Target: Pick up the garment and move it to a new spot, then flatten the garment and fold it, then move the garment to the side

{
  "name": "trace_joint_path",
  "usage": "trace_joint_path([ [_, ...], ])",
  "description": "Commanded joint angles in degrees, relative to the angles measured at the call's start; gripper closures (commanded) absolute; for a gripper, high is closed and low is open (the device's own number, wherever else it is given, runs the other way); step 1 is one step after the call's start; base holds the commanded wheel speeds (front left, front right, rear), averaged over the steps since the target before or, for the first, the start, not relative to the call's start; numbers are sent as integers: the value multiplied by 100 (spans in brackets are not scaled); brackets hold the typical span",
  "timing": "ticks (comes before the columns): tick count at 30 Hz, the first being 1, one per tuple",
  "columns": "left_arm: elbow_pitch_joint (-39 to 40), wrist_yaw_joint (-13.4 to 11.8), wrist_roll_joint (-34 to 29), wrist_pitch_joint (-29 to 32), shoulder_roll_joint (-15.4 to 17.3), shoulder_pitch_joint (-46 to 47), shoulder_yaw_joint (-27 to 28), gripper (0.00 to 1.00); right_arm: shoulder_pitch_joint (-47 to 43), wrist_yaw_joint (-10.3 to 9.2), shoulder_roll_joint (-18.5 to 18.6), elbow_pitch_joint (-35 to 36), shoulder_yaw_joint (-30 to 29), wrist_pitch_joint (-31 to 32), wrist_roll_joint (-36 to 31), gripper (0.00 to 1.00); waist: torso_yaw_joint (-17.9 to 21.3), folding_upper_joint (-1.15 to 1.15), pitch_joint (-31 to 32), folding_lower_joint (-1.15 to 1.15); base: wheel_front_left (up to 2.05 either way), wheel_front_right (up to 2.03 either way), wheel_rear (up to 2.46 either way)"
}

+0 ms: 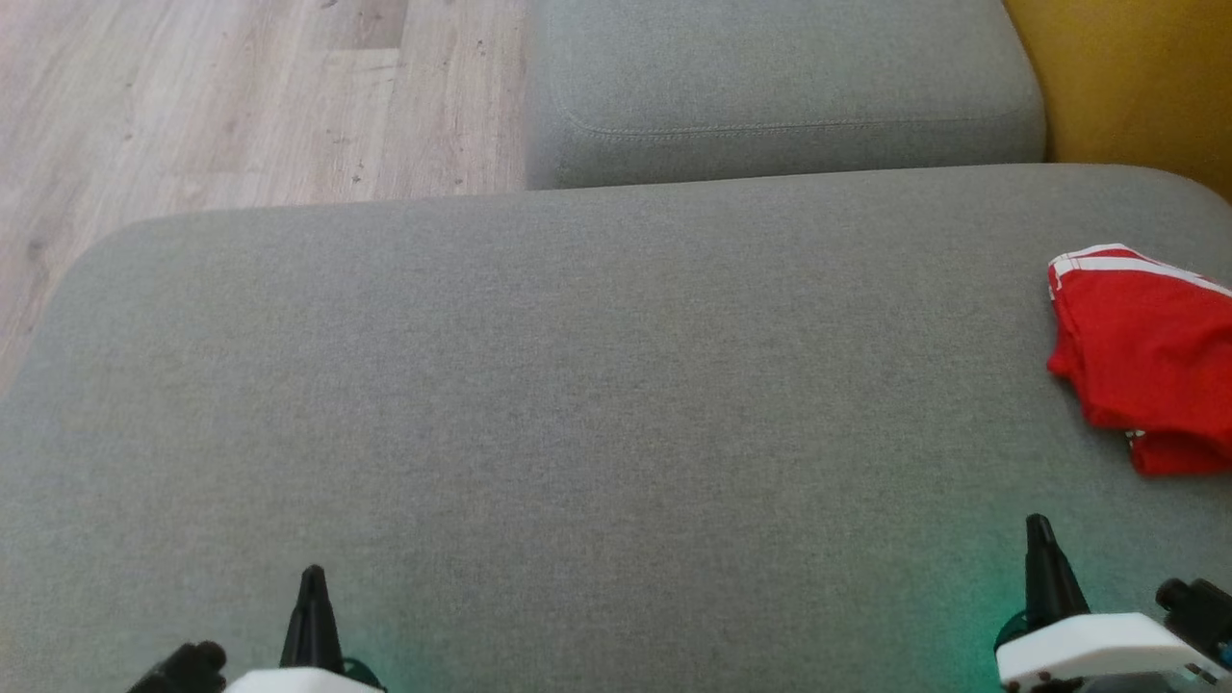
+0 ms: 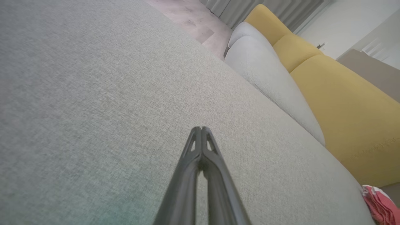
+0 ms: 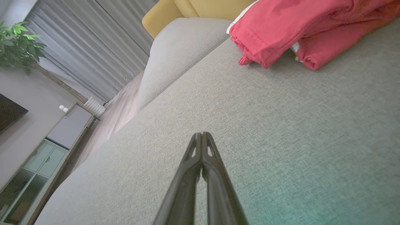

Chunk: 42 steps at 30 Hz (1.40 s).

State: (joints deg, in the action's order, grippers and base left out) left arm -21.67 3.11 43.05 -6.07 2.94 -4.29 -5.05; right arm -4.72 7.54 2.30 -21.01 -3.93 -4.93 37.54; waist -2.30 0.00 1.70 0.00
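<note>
Red garment [image 1: 1145, 361] is lying bunched at the right edge of the grey seat [image 1: 577, 433], just ahead of the right gripper [image 1: 1038, 527], not touching. Left gripper [image 1: 313, 576] is sitting well apart, lower left. Both are pinched fully closed, holding nothing. Second grey cushion [image 1: 780, 87], yellow backrest [image 1: 1136, 77] and wood floor [image 1: 192, 96] are lying beyond. Right wrist view is also picking up curtains [image 3: 93, 40], a plant [image 3: 15, 37], a cabinet [image 3: 47, 150].

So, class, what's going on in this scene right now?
A two-armed robot faces a grey sofa seat. Its left tool and right tool are both shut and empty, poised over the seat's near side. The red garment lies bunched on the seat to the robot's right, apart from both tools.
</note>
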Motion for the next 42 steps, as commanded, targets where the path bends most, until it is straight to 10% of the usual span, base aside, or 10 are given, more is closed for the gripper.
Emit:
trace_joint_path([
  [1,225,49,180,21,2,330,177,100,300,-2,23,213,18,37,211,100,5,0,-4,0,0,0,0],
  [42,510,256,2702,681,-2,713,702,100,722,-4,42,472,-131,627,3012,100,125,0,-102,0,0,0,0],
])
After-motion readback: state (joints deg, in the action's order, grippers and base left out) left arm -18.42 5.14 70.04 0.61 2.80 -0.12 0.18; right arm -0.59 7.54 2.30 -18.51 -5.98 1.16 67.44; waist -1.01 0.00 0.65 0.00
